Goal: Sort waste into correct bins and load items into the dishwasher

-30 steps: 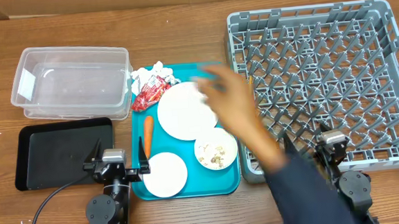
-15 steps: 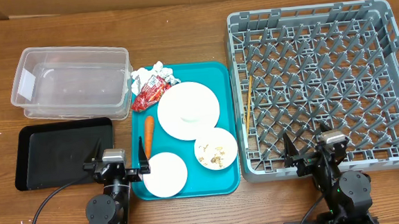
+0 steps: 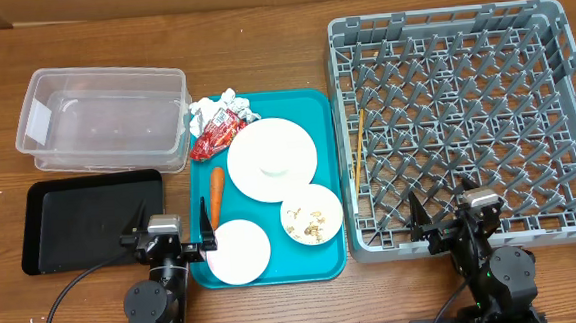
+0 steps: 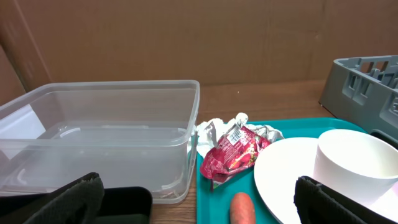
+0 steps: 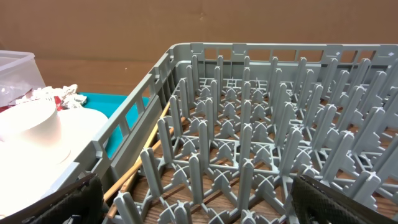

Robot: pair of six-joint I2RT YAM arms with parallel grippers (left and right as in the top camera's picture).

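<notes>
Left gripper (image 3: 169, 225) sits at the near table edge, jaws spread wide, holding nothing; right gripper (image 3: 481, 212) is likewise wide and empty at the near rim of the grey rack (image 3: 444, 18). The red wrapper (image 3: 216, 137) lies straight ahead of the left gripper on the teal tray's (image 3: 310, 105) far-left corner. Its long axis slants up toward the crumpled paper (image 3: 222, 103), just beside the clear tub (image 3: 102, 73). The left arm looks much the nearer.

Teal tray (image 3: 321, 107): landmark.
On it: large white plate (image 3: 272, 158) at centre; crumb-filled bowl (image 3: 311, 214) and white dish (image 3: 238, 252) along the near edge; carrot (image 3: 214, 193) on the left side; red wrapper (image 3: 216, 136) and crumpled paper (image 3: 222, 103) at the far-left corner.
Left of it: clear tub (image 3: 105, 118), black tray (image 3: 81, 219).
Right of it: grey dish rack (image 3: 470, 110) holding a wooden stick (image 3: 359, 149).
</notes>
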